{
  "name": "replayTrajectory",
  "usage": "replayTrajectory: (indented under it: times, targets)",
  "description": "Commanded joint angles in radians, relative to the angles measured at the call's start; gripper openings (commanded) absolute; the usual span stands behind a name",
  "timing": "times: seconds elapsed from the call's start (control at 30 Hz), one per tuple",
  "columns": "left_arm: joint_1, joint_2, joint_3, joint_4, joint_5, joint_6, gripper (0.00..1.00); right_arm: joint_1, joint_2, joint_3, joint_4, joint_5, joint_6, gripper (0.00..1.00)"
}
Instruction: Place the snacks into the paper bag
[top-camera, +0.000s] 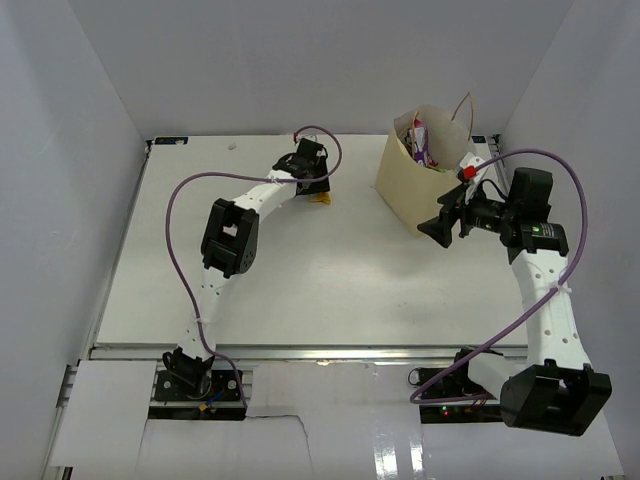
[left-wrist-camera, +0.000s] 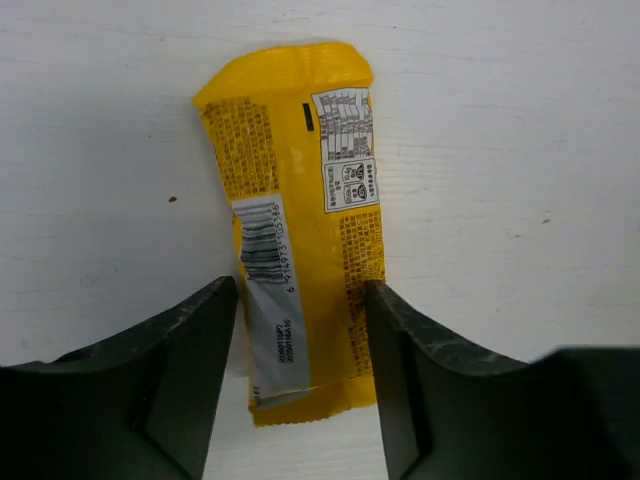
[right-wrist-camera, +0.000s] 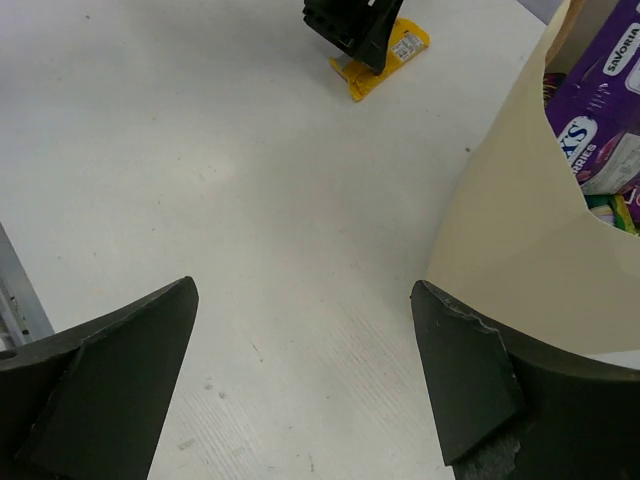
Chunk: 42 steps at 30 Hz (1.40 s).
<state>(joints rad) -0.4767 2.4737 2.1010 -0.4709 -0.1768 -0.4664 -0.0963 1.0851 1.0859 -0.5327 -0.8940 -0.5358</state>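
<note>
The left gripper (left-wrist-camera: 300, 288) stands partly open astride the near end of the yellow bar (left-wrist-camera: 290, 150), one finger close against each long side. The bar lies flat on the white table (left-wrist-camera: 500, 150). The right gripper (right-wrist-camera: 303, 288) gapes wide, holding nothing, just beside the paper bag (right-wrist-camera: 510, 230). Open tabletop spreads between bar and bag. The bag stands upright at the far right, with purple packs (right-wrist-camera: 600, 90) showing inside.

White table (top-camera: 300, 300) — pale grey walls (top-camera: 300, 60) around.
</note>
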Motion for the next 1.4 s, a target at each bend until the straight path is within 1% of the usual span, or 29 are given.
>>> replayTrajectory:
  times: [0.0, 0.03, 0.07, 0.1, 0.17, 0.2, 0.27, 0.3, 0.33, 0.37, 0.4, 0.43, 0.47, 0.5, 0.53, 0.57, 0.63, 0.8, 0.9, 1.0, 1.03, 1.07, 1.1, 1.13, 1.23, 1.27, 1.3, 1.33, 1.37]
  targets:
    - [0.009, -0.027, -0.013, -0.063, -0.027, 0.040, 0.63, -0.003, -0.019, -0.014, -0.016, -0.078, -0.016, 0.92]
    - [0.009, -0.033, -0.019, -0.060, -0.014, 0.041, 0.57, -0.002, -0.016, -0.020, -0.009, -0.086, -0.009, 0.92]
    - [0.009, -0.039, -0.027, -0.054, 0.000, 0.044, 0.43, 0.000, -0.013, -0.033, -0.003, -0.092, 0.011, 0.90]
    - [0.009, -0.048, -0.044, -0.048, 0.017, 0.045, 0.35, 0.003, -0.007, -0.043, 0.008, -0.097, 0.029, 0.89]
    - [0.009, -0.102, -0.077, 0.007, 0.092, 0.058, 0.26, 0.021, 0.002, -0.053, 0.034, -0.105, 0.066, 0.83]
    - [0.009, -0.131, -0.148, 0.040, 0.126, 0.064, 0.22, 0.048, 0.013, -0.061, 0.042, -0.102, 0.109, 0.81]
    - [0.009, -0.241, -0.238, 0.110, 0.256, 0.083, 0.21, 0.088, 0.024, -0.072, 0.083, -0.088, 0.163, 0.78]
    - [0.009, -0.283, -0.293, 0.197, 0.308, 0.095, 0.20, 0.116, 0.030, -0.078, 0.111, -0.070, 0.204, 0.78]
    - [0.009, -0.326, -0.409, 0.239, 0.395, 0.101, 0.19, 0.189, 0.035, -0.095, 0.135, -0.033, 0.283, 0.78]
    - [0.009, -0.369, -0.468, 0.282, 0.440, 0.101, 0.18, 0.223, 0.038, -0.103, 0.163, -0.010, 0.331, 0.78]
    - [0.009, -0.459, -0.530, 0.375, 0.486, 0.092, 0.18, 0.252, 0.047, -0.110, 0.236, 0.022, 0.391, 0.79]
    - [0.009, -0.502, -0.591, 0.411, 0.522, 0.083, 0.17, 0.298, 0.053, -0.130, 0.278, 0.061, 0.515, 0.79]
    - [0.009, -0.545, -0.708, 0.510, 0.596, 0.071, 0.17, 0.316, 0.061, -0.142, 0.322, 0.079, 0.598, 0.82]
    - [0.009, -0.629, -0.766, 0.558, 0.634, 0.057, 0.17, 0.331, 0.081, -0.156, 0.414, 0.111, 0.676, 0.83]
    - [0.007, -0.665, -0.818, 0.593, 0.667, 0.019, 0.17, 0.355, 0.094, -0.184, 0.459, 0.139, 0.795, 0.85]
    - [0.004, -0.697, -0.907, 0.644, 0.736, -0.007, 0.16, 0.369, 0.122, -0.191, 0.491, 0.154, 0.845, 0.90]
    - [-0.008, -0.771, -0.961, 0.661, 0.775, -0.046, 0.16, 0.398, 0.148, -0.198, 0.560, 0.194, 0.913, 0.92]
    - [-0.080, -0.887, -1.111, 0.736, 0.823, -0.100, 0.16, 0.441, 0.223, -0.181, 0.602, 0.269, 1.083, 0.94]
    - [-0.112, -0.944, -1.171, 0.781, 0.820, -0.144, 0.16, 0.443, 0.256, -0.169, 0.628, 0.259, 1.151, 0.92]
    - [-0.138, -0.969, -1.193, 0.801, 0.821, -0.166, 0.16, 0.451, 0.272, -0.146, 0.629, 0.274, 1.162, 0.89]
    - [-0.145, -0.973, -1.200, 0.804, 0.823, -0.170, 0.16, 0.452, 0.279, -0.139, 0.622, 0.289, 1.162, 0.87]
    - [-0.154, -0.981, -1.202, 0.813, 0.823, -0.179, 0.16, 0.454, 0.289, -0.138, 0.619, 0.288, 1.162, 0.79]
    - [-0.157, -0.986, -1.202, 0.816, 0.823, -0.186, 0.16, 0.454, 0.294, -0.138, 0.616, 0.287, 1.163, 0.75]
    - [-0.163, -0.989, -1.202, 0.824, 0.821, -0.189, 0.16, 0.454, 0.300, -0.141, 0.616, 0.280, 1.169, 0.65]
    - [-0.168, -1.001, -1.201, 0.828, 0.813, -0.196, 0.17, 0.457, 0.299, -0.156, 0.651, 0.238, 1.192, 0.47]
    - [-0.169, -1.004, -1.204, 0.831, 0.812, -0.201, 0.17, 0.458, 0.297, -0.158, 0.663, 0.225, 1.195, 0.37]
    - [-0.169, -1.009, -1.205, 0.834, 0.807, -0.202, 0.18, 0.460, 0.295, -0.156, 0.674, 0.205, 1.195, 0.32]
    - [-0.169, -1.009, -1.213, 0.838, 0.806, -0.212, 0.21, 0.460, 0.295, -0.144, 0.680, 0.192, 1.189, 0.26]
    - [-0.169, -1.010, -1.217, 0.845, 0.801, -0.218, 0.23, 0.460, 0.294, -0.138, 0.683, 0.178, 1.182, 0.17]
